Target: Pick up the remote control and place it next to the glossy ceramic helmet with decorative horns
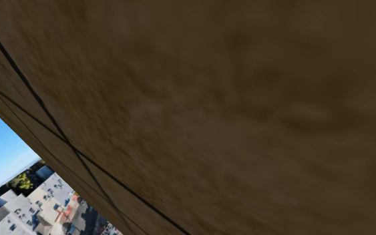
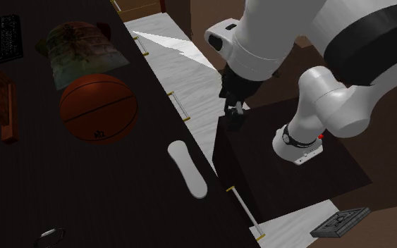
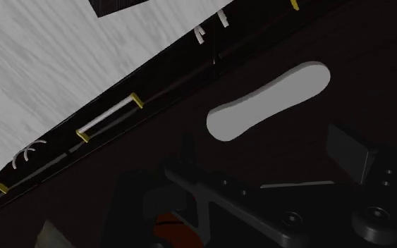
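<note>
A dark table (image 2: pixel 84 204) fronted by dark, white-handled drawers fills the space. Just off its edge, by the dark stand (image 2: pixel 288 176), hangs the gripper (image 2: pixel 233 116), fingers (image 3: pixel 348 151) apart and empty. The white remote control (image 2: pixel 187 169) lies flat near that edge, well apart from the greenish helmet (image 2: pixel 80 46), with a basketball (image 2: pixel 98 108) between them.

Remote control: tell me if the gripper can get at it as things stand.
Probably yes. The remote control lies bare on the dark tabletop near its edge, nothing touching it; the gripper hangs just beyond that edge, and the basketball sits apart.
</note>
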